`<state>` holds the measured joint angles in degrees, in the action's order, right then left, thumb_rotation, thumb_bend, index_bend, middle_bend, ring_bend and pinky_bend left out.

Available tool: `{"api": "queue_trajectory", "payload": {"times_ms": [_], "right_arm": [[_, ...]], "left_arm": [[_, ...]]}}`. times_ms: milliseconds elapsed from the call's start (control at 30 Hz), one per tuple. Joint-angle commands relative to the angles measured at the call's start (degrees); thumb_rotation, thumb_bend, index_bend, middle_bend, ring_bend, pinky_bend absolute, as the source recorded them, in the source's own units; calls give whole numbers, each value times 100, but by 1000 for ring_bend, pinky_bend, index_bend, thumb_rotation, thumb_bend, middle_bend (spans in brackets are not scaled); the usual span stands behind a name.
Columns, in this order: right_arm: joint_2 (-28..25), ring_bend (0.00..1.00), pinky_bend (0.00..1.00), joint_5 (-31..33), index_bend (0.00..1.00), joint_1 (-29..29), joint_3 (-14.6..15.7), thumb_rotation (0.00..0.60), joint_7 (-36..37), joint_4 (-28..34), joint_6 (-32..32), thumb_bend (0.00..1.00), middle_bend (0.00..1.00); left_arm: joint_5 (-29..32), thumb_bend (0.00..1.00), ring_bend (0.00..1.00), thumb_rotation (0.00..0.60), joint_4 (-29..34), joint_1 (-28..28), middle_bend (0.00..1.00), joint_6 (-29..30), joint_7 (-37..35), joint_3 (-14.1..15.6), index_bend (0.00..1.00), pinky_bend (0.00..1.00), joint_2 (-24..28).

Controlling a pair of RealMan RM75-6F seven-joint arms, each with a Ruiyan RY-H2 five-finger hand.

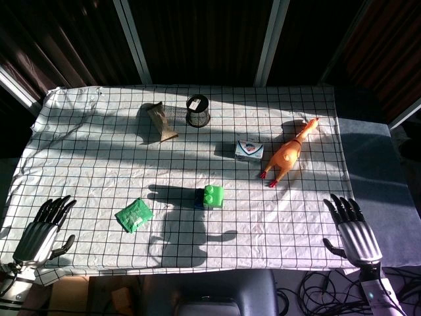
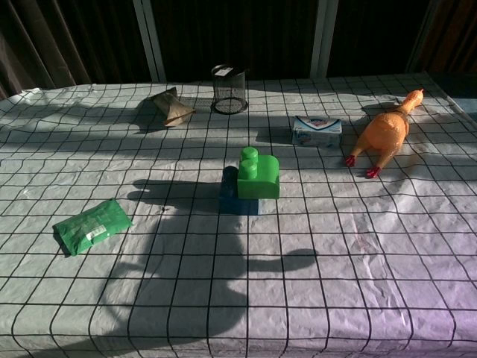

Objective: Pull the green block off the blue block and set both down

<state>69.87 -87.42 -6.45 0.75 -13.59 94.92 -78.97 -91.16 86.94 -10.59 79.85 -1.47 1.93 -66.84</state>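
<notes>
Left hand [image 1: 45, 228] rests at the near left table edge, fingers spread, holding nothing; right hand [image 1: 353, 226] mirrors it at the near right. Green block [image 2: 258, 175] sits stacked on the blue block [image 2: 237, 198], mid-table.

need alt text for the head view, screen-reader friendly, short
A green block sits stacked on a blue block mid-table on a grid-patterned cloth. The left hand and right hand rest open at the near corners, holding nothing. Behind lie a rubber chicken, small box, mesh cup, brown packet, and a green packet left.
</notes>
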Motion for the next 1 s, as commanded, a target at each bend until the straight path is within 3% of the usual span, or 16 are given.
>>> {"api": "queue_trajectory", "payload": {"times_ms": [33,300,500,600,1000], "right_arm": [[11,0,0,-3,0,-11,6,600,-8,-3,23,173,0],[278,0,0,65,0,-314,-158,600,32,-87,401,172,0],[953,0,0,1015,0,-1567,-1051,600,367,-425,2013,173,0],[1188,0,0,1495,0,-2067,-1329,600,412,-421,2670,172,0],[2007,0,0,3082,0,-3301,-1876,600,-188,-355,3370,173,0]], "left_arm": [[-3,385,0,600,-2,-5,0,-17,-29,7,0,0,4],[-82,385,0,600,15,-19,0,0,-148,27,0,0,51],[-144,386,0,600,9,-53,0,-27,-221,47,0,0,83],[-130,385,0,600,-9,-61,0,-44,-248,43,0,0,87],[-144,386,0,600,44,-123,0,-205,-298,106,0,0,164]]}}
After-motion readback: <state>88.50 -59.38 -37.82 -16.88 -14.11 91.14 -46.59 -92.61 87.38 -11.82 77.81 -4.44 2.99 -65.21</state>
